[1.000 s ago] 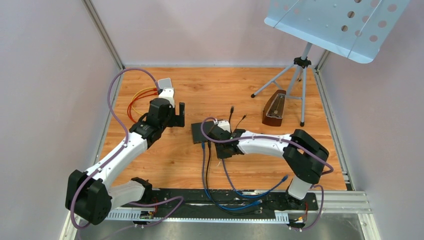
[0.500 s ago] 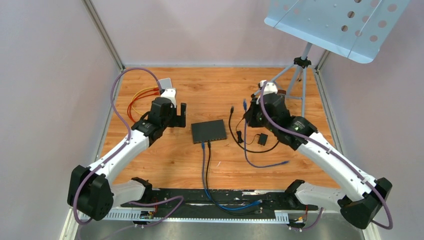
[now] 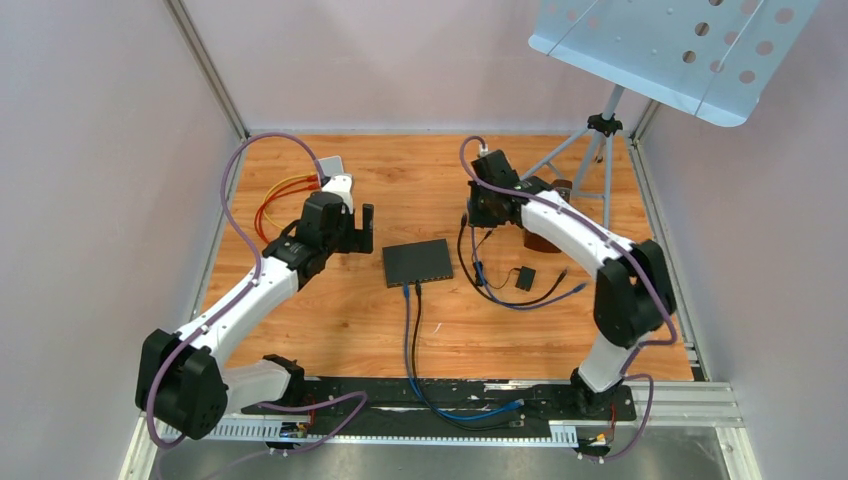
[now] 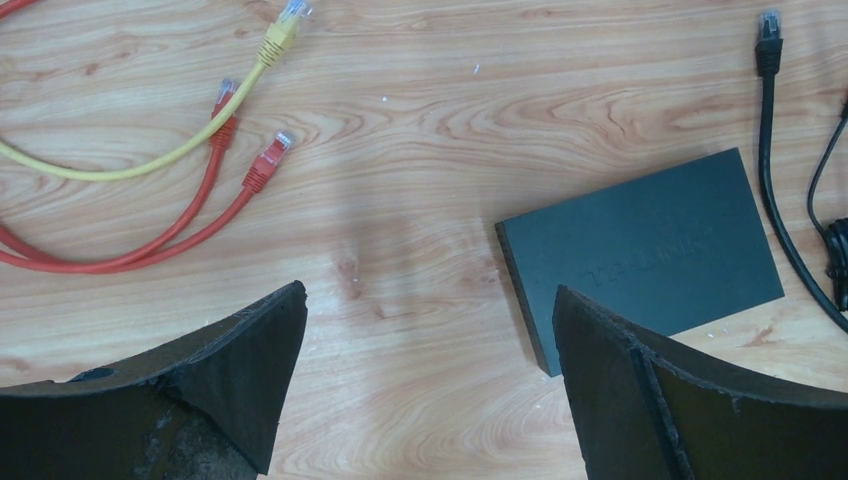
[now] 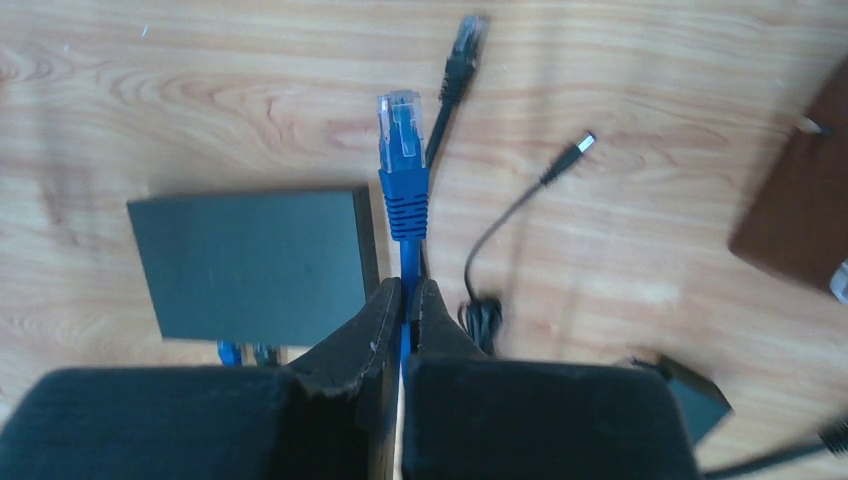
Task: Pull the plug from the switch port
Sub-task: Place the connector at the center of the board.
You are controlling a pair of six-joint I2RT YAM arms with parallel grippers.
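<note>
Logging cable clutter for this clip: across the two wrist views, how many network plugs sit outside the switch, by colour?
yellow plug: 1
red plugs: 2
black plug: 1
blue plug: 1, its cable pinched in the right pincer
Total: 5

Left arm [image 3: 250, 295] bent, left fingers [image 4: 240, 380] spread wide — right arm [image 3: 570, 230] stretched forward, right fingers [image 5: 365, 340] pinched shut.
</note>
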